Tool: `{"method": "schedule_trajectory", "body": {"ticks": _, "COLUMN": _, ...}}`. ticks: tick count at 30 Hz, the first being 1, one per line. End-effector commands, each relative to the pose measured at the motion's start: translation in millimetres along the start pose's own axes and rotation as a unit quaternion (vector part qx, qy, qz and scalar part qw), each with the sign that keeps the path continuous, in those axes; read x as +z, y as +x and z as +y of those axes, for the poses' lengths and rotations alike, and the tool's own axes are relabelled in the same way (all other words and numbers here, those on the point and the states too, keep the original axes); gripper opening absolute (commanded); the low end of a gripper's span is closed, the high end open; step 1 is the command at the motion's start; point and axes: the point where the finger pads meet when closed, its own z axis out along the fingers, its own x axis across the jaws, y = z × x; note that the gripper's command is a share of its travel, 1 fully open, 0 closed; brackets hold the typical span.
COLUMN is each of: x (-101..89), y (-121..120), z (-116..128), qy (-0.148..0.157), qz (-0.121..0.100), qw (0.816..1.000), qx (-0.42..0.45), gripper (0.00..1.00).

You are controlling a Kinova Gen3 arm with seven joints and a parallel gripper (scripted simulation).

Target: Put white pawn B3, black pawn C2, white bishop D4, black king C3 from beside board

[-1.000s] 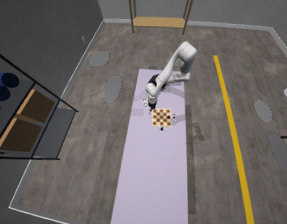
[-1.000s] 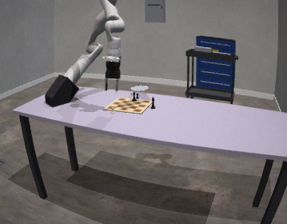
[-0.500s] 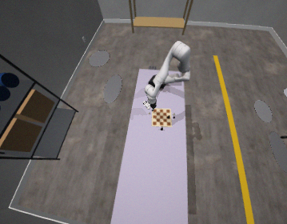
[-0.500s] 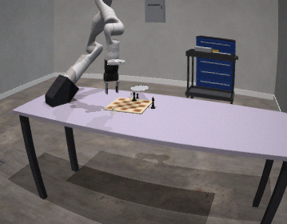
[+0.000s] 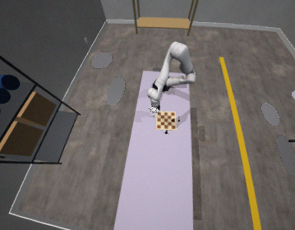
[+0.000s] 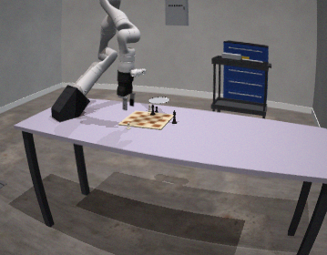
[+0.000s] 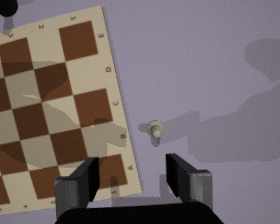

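1. While the gripper [image 7: 132, 177] hangs above the table [image 7: 211, 16] with its two fingers spread as wide as they go, nothing sits between them and neither pad touches anything.
2. At the far left of the wrist view, a black piece [image 7: 4, 6] stands on the table just off the board's top edge; which piece it is cannot be told from above.
3. Right of that lies the chessboard [image 7: 51, 106], tilted in the view, with its near edge under the left finger.
4. Just beside the board's right edge a small white piece [image 7: 155, 129] stands upright on the bare table, touching neither the board nor the gripper. It looks like the white pawn, though its shape is too small to be sure. It lies ahead of the gap between the fingers, slightly nearer the right one.
5. Further right, the table shows only the arm's shadow.
6. Seen from the exterior camera, the arm [image 6: 122, 43] reaches down from its dark base [image 6: 66, 106] at the table's left, and the gripper [image 6: 127, 104] hovers above the board's near left corner, clear of the surface.
7. Near the board's far edge two dark pieces [image 6: 152, 109] stand close together, and another black piece [image 6: 174, 117] stands on the table just off the board's right side.
8. Behind the table to the right stands a blue tool cart [image 6: 245, 66].
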Motion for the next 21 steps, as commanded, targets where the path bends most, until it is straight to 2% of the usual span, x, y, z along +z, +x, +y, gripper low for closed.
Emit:
{"method": "schedule_trajectory", "body": {"ticks": 1, "x": 2.0, "y": 0.6, "z": 0.5, "qy": 0.004, "qz": -0.006, "qw": 0.999, "qx": -0.040, "gripper": 1.00}}
{"method": "schedule_trajectory", "body": {"ticks": 7, "x": 4.2, "y": 0.1, "z": -0.5, "qy": 0.008, "qz": 0.000, "qw": 0.983, "qx": -0.183, "gripper": 1.00}}
{"method": "schedule_trajectory", "body": {"ticks": 14, "x": 4.9, "y": 1.9, "z": -2.2, "qy": 0.016, "qz": 0.011, "qw": 0.943, "qx": -0.331, "gripper": 1.00}}
{"method": "schedule_trajectory", "body": {"ticks": 16, "x": 4.9, "y": 1.9, "z": -2.2, "qy": 0.016, "qz": 0.011, "qw": 0.943, "qx": -0.331, "gripper": 1.00}}
{"method": "schedule_trajectory", "body": {"ticks": 21, "x": 4.5, "y": 4.6, "z": -3.7, "qy": 0.021, "qz": 0.022, "qw": 0.907, "qx": -0.420, "gripper": 1.00}}
